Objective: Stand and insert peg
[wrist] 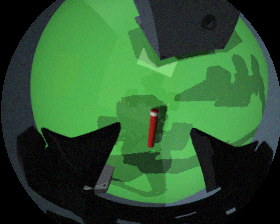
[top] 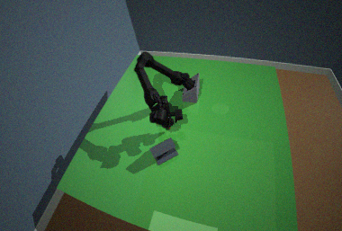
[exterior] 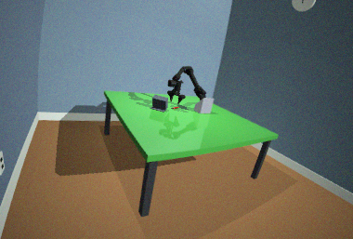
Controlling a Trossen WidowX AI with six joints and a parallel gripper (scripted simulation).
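Wrist view: gripper [wrist: 153,150] fingers spread wide, holding nothing; red peg [wrist: 153,128] lies flat on the green table [wrist: 75,78] between and just beyond the fingertips, sloped panel [wrist: 188,16] farther off. Exterior and top views show a grey box [exterior: 204,105] by the arm's base.

I see my 1 arm [top: 150,79] reaching out from its base at the far corner, folded at the elbow, wrist bent down. My gripper [wrist: 156,128] points at the table, fingers spread wide, holding nothing.
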